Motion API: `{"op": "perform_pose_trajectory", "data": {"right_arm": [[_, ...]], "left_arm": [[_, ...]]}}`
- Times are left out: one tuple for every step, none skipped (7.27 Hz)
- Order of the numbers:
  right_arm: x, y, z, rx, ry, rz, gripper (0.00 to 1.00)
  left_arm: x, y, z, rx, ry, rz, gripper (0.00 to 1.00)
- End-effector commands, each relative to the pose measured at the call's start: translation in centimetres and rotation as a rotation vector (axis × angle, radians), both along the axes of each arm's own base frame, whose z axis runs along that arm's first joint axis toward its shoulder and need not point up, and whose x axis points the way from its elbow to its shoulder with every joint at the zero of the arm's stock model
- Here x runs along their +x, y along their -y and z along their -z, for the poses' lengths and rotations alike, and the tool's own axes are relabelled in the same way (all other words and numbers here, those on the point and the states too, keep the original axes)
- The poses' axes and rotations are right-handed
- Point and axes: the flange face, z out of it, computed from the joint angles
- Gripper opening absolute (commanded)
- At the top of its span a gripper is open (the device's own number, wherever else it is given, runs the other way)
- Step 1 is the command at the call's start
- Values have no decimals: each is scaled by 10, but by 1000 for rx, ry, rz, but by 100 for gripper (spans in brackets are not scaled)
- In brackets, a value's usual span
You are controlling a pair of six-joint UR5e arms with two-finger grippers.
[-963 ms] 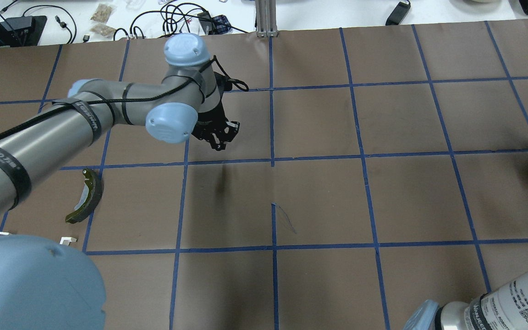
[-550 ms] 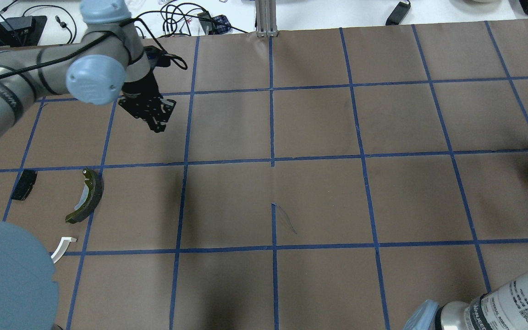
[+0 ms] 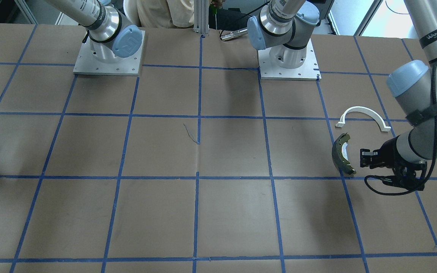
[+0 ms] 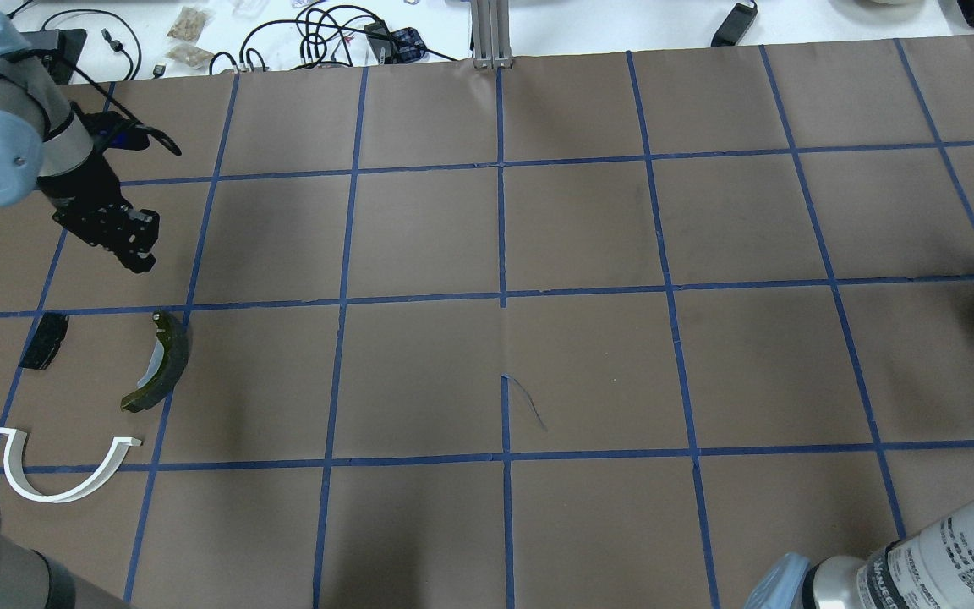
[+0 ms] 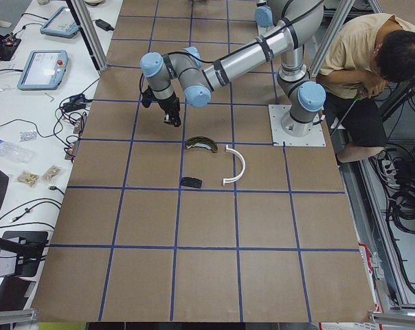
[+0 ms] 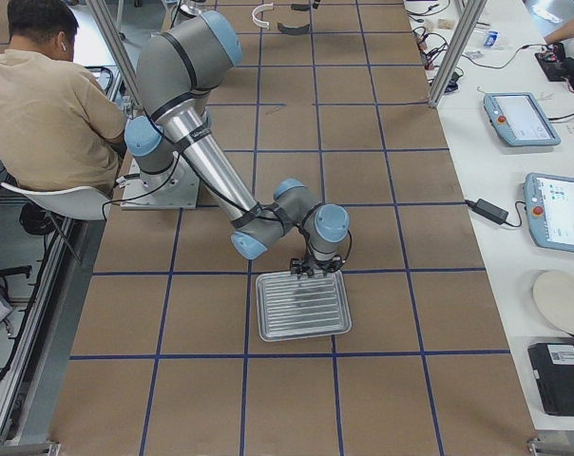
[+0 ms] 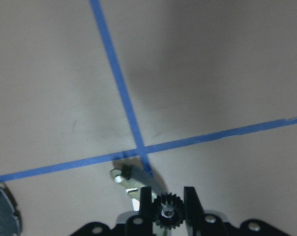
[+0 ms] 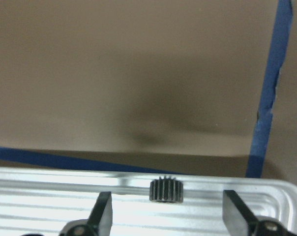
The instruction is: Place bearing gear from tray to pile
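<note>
Left gripper (image 4: 136, 254) carrying small black toothed bearing gear (image 7: 168, 215)

It is arriving from mid-table, clamping the gear, hovering near the curved olive-and-black brake shoe (image 4: 167, 347) of the pile (image 4: 142, 385); the right gripper (image 8: 169, 206) is hanging spread-fingered over the shallow silvery metal tray (image 6: 303, 306), a second black gear (image 8: 166, 191) lying inside.

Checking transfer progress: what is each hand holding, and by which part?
The left hand pinches a black gear by its toothed rim, from opposite sides. The right hand is open, empty; another gear lies on the tray.
</note>
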Motion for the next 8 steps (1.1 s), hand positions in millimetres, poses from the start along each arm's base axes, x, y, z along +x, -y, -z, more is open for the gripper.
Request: {"op": "perform_pose_trajectory", "data": {"right_arm": [[5, -5, 8, 10, 15, -1, 80], [5, -5, 7, 10, 14, 4, 80], [4, -3, 4, 6, 8, -2, 68], [5, -4, 5, 10, 11, -3, 46], [4, -4, 3, 8, 7, -3, 25], [3, -4, 2, 9, 2, -1, 14], [2, -3, -1, 6, -4, 0, 4], [1, -2, -6, -5, -18, 8, 0]], "left_arm": [[46, -31, 32, 49, -22, -61, 0], [68, -41, 47, 44, -35, -39, 0], [86, -52, 61, 31, -38, -43, 0], [87, -55, 69, 12, -26, -49, 0], [83, -60, 77, 24, -34, -46, 0], [81, -62, 82, 26, -37, -46, 0], [77, -65, 85, 30, -43, -44, 0], [76, -68, 88, 36, -49, -46, 0]]}}
